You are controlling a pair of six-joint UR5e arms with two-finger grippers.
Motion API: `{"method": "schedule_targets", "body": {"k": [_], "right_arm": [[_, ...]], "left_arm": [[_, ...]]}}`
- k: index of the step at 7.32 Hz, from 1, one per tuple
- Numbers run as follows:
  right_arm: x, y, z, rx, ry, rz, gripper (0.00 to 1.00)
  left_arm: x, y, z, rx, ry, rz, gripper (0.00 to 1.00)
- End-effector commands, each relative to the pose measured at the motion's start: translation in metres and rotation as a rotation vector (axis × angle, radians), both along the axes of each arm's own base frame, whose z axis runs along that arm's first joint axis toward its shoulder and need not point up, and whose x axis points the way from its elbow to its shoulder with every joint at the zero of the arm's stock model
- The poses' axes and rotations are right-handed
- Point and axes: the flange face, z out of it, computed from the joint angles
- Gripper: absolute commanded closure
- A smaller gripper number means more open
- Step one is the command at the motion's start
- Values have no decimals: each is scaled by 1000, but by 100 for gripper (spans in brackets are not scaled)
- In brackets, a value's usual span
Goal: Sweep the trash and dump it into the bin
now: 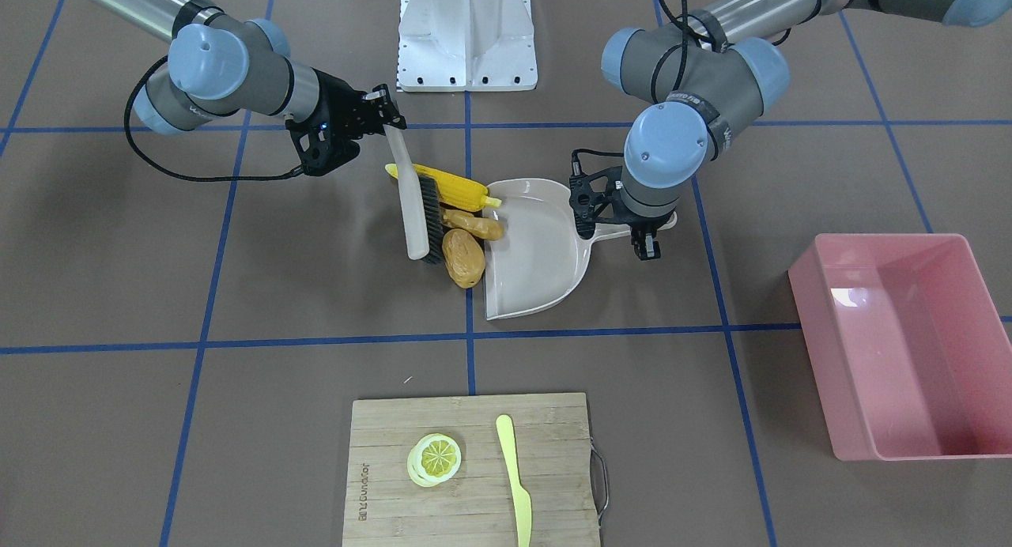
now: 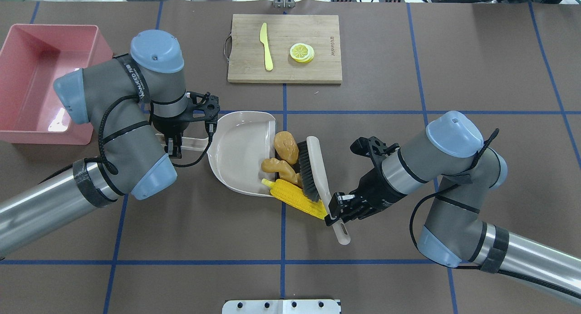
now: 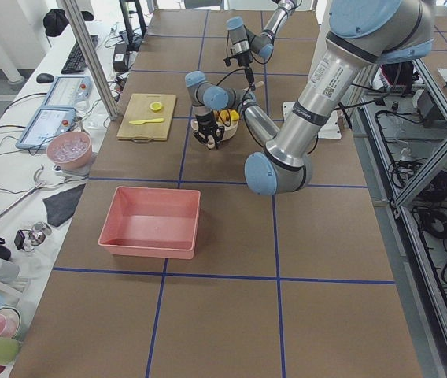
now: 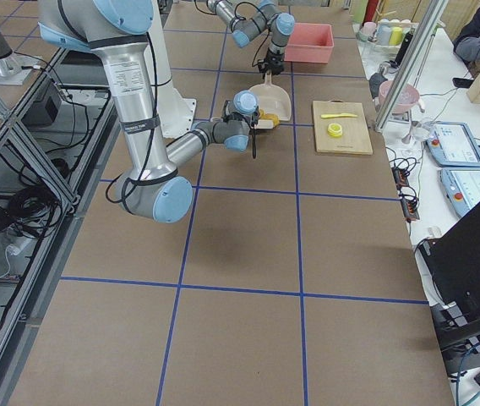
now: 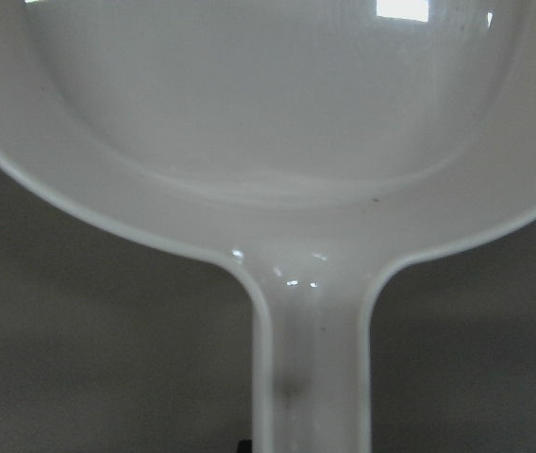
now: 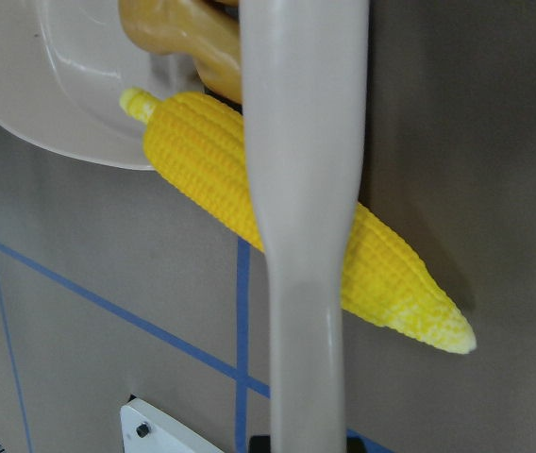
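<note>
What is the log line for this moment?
step: sweep | left gripper: shut on dustpan handle | right gripper: shut on brush | corn, ginger, potato: at dustpan mouth | bin: empty

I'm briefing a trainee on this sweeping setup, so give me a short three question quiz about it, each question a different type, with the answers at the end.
1. True or false: the pink bin already holds trash.
2. Multiple choice: the left gripper is shut on A) the brush, B) the dustpan handle, C) the corn cob.
3. Fill in: the lemon slice lies on the ___.
Key: 1 false; the bin is empty, and the corn cob, ginger root and potato lie at the dustpan's mouth beside the brush, which the right gripper holds. 2 B. 3 cutting board.
</note>
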Motion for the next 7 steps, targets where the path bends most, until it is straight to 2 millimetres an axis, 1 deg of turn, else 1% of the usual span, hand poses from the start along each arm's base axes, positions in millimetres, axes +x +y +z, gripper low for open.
{"method": "schedule_targets", "body": {"k": [1, 2, 3, 4, 5, 7], "right_arm": [[-19, -8, -24, -6, 11, 4, 100], [-27, -12, -39, -8, 24, 20, 100], [-33, -8, -40, -4, 28, 25, 100], [-38, -6, -46, -2, 26, 21, 100], [-40, -7, -55, 1, 22, 24, 100], [-49, -11, -86, -10, 44, 19, 100]], "left_arm": [[1, 0, 0, 13, 15, 0, 100], [5, 3, 4, 22, 23, 7, 100], [5, 3, 5, 23, 22, 7, 100], [5, 3, 5, 23, 22, 7, 100], [5, 3, 5, 23, 22, 7, 100], [6, 2, 5, 23, 22, 7, 100]]}}
